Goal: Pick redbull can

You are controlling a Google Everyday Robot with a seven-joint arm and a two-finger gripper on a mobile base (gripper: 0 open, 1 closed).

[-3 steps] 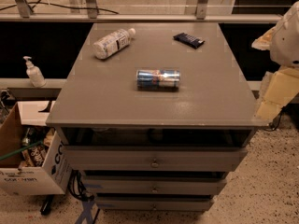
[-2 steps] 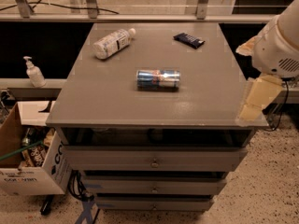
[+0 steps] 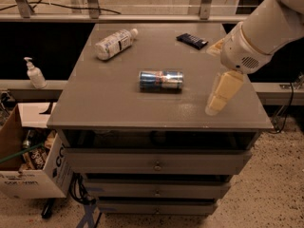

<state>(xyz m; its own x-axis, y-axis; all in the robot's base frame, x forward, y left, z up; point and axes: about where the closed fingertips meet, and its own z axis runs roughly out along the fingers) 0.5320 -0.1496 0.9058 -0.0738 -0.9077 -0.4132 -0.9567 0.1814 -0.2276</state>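
The redbull can (image 3: 161,80) lies on its side near the middle of the grey tabletop (image 3: 118,108), blue and silver with shiny ends. My gripper (image 3: 220,92) hangs from the white arm (image 3: 266,30) over the right part of the table, to the right of the can and apart from it. It holds nothing that I can see.
A white plastic bottle (image 3: 114,43) lies at the back left of the table. A flat dark snack wrapper (image 3: 192,41) lies at the back right. Drawers (image 3: 156,164) sit below the tabletop. A cardboard box (image 3: 28,160) and a pump bottle (image 3: 34,73) stand to the left.
The arm and gripper have moved left, from off the table's right edge to over its right part, nearer the can. The can, bottle and wrapper have not moved.
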